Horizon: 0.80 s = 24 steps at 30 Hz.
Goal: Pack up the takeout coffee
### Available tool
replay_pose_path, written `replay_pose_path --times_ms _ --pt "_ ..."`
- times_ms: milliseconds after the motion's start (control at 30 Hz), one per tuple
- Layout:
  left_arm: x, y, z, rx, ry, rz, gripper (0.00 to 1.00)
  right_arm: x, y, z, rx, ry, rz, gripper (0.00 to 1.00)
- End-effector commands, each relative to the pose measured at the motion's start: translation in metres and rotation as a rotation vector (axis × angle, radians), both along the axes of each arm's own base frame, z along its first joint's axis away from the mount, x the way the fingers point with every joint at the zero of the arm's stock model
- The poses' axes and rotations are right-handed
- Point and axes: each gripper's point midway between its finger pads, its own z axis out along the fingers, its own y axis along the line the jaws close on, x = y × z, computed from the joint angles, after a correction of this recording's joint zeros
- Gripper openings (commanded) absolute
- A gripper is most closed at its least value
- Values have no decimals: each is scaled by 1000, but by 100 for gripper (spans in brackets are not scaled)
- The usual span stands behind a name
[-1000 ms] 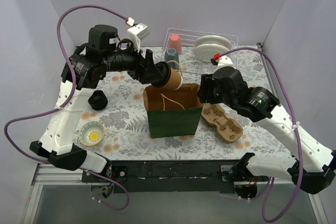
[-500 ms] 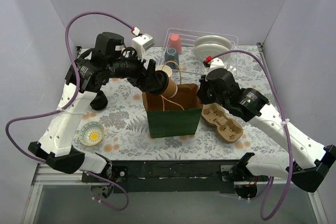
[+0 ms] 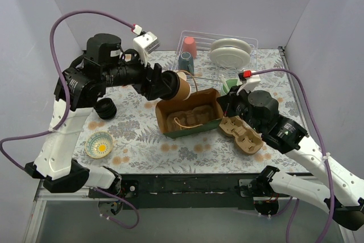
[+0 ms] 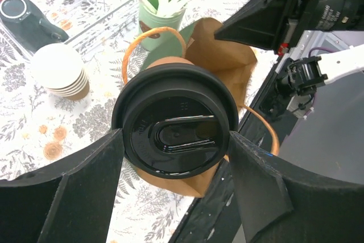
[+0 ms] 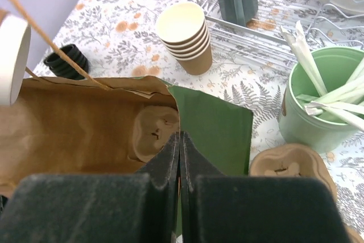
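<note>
My left claw [image 4: 176, 140] pinches the takeout coffee [image 3: 183, 85], one finger on either side of its black lid [image 4: 175, 119]. The cup hangs sideways in the air just past the far rim of the paper bag [image 5: 213, 124]. My right claw [image 5: 180, 140] is pressed together on that bag's right-hand rim. The bag leans, mouth open.

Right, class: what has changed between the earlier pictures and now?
The right gripper shut on the rim of the paper bag and tipped it from upright. The left gripper kept hold of the takeout coffee, barely moving. Cup carrier, bowl and rack stayed put.
</note>
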Motion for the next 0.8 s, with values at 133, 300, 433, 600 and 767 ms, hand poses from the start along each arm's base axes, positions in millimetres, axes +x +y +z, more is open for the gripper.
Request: replay_pose_path --times_ms 133,300,433,600,767 --pt "-39 3 3 -76 -15 -84 0 8 2 13 85 4 -56 1" --pt "-40 9 -18 -36 -1 -63 0 6 5 9 106 24 -48 1" --pt "-30 12 -34 6 -10 -22 0 -1 16 18 131 -58 49 1" --pt "-19 21 -30 38 -86 32 0 -3 15 18 111 -130 83 1" --pt "-24 26 -21 48 -154 2 0 -4 17 9 93 -122 96 1"
